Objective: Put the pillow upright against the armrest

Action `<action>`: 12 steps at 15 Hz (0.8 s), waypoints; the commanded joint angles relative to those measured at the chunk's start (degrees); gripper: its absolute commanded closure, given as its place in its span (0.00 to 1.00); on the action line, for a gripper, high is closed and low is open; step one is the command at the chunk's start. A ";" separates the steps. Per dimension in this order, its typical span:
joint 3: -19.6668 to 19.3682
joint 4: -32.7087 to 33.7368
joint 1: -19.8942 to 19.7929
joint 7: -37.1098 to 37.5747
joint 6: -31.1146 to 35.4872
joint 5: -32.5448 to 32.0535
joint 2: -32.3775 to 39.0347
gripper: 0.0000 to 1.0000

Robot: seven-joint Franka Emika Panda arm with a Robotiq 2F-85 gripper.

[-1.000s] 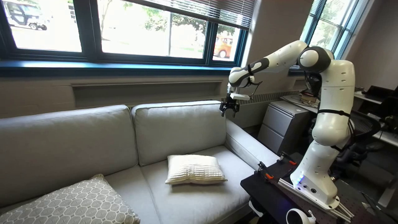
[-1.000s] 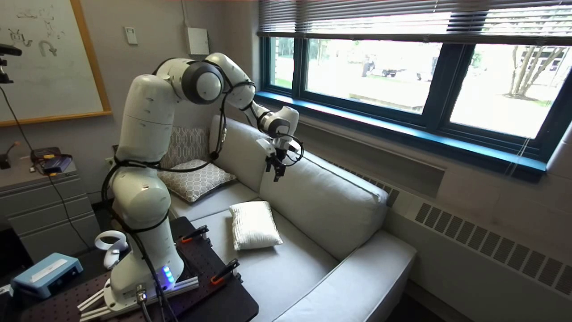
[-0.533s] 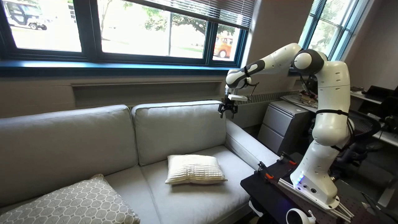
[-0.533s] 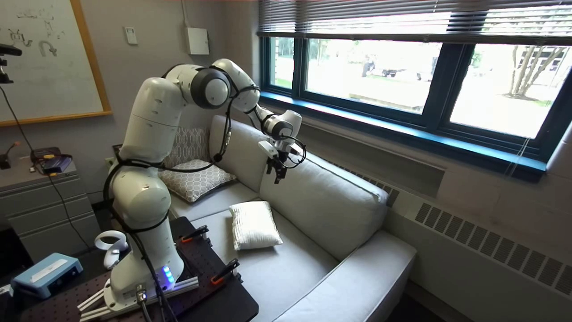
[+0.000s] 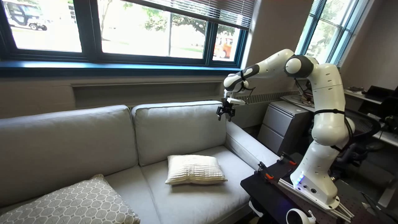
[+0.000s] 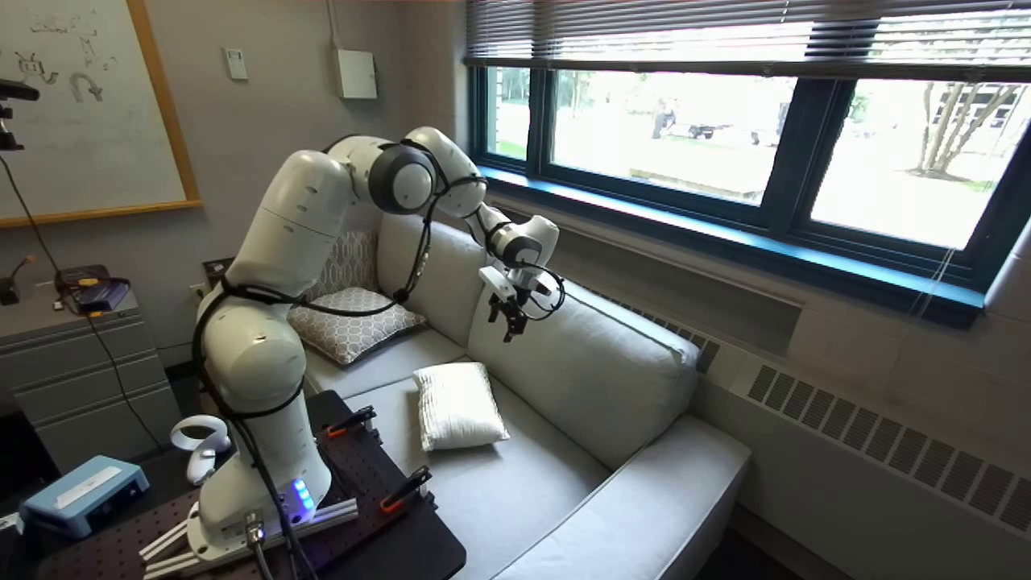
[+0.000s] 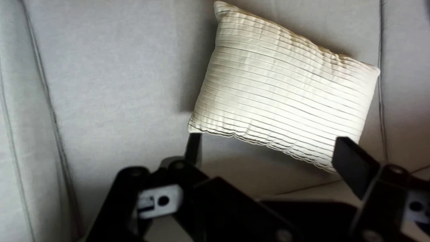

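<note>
The cream-white pillow lies flat on the sofa seat, apart from the armrest. In an exterior view the pillow lies left of the armrest. My gripper is open and empty, fingers pointing down, in the air above the seat near the back cushion; it also shows in an exterior view. In the wrist view the pillow lies beyond the spread fingertips, which overlap its near edge in the picture. The armrest runs along the left edge there.
A larger grey patterned pillow lies at the sofa's far end, with another patterned pillow behind it. Tall back cushions stand behind the seat. The robot's dark table with clamps stands close to the sofa's front.
The arm has leaned forward and my gripper has come down a little. In an exterior view it has shifted slightly left, in another slightly right. The pillow has not moved.
</note>
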 commanded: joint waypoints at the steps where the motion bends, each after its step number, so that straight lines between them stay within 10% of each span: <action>1: 1.80 13.96 -3.60 -8.75 -5.81 4.30 13.46 0.00; 12: 3.45 42.70 -5.15 -12.16 -24.31 4.47 41.43 0.00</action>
